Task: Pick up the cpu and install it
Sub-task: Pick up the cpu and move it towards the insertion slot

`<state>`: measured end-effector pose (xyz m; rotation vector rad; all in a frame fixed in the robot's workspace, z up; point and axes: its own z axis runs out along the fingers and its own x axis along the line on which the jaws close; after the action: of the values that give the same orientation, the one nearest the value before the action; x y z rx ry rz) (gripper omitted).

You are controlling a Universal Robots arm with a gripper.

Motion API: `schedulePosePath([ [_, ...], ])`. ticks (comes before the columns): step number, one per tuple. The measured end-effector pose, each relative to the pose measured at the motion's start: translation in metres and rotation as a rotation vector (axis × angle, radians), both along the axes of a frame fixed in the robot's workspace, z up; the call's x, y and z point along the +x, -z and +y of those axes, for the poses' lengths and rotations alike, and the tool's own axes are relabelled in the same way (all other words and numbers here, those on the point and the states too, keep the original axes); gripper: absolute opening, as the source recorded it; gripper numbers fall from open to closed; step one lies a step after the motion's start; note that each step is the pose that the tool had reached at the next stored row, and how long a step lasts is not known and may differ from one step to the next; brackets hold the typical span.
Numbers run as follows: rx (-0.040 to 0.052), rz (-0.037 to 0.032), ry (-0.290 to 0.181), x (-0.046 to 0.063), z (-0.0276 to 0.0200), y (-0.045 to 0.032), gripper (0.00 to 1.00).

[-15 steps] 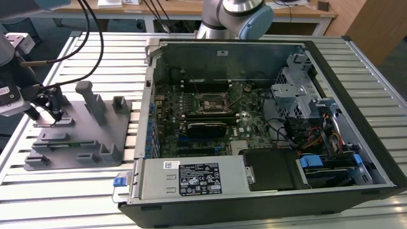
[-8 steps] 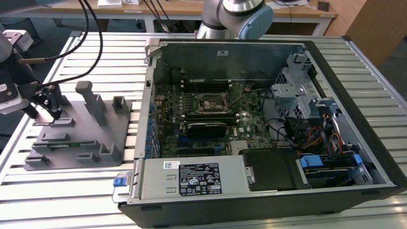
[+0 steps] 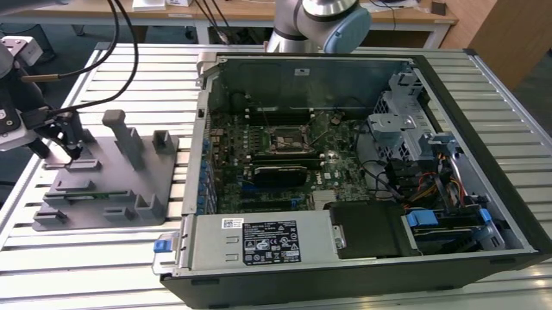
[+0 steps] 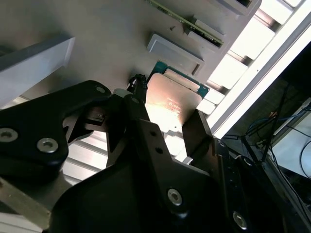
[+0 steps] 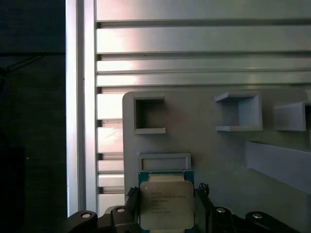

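Chip (image 5: pixel 166 206) dead centre between the fingers (image 4: pixel 197 131) of the tool (image 3: pixel 61 152), metal top facing up, level with the grey tray (image 3: pixel 129 194). Narrow grip: one finger against each of two opposite edges, seemingly clamped on the chip, with no gap visible in either wrist view.

Held by the edges, presumably, to spare the underside and keep the chip flat (hence also the straight-down pose over the tray). Just beyond the chip, a low raised frame (image 5: pixel 164 156) on the tray, likely a stop to fix the chip in a known place. Well apart from the tool, across the slatted surface (image 3: pixel 86 271), the open computer case (image 3: pixel 345 287), lying on its side with its board socket (image 3: pixel 283 140) facing up for a drop from above.

Hard to judge: chip resting on the tray or raised clear of it. Nearest edge of the chip cut off in the first wrist view. One corner masked by the tool's own body in the second wrist view, with glare across the metal top there.
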<state>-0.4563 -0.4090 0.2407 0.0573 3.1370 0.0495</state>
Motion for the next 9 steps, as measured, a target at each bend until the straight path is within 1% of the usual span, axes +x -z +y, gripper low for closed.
schedulePosePath([
  [9,0.0,0.0001,0.0,0.0,0.0002,-0.0065,0.54],
])
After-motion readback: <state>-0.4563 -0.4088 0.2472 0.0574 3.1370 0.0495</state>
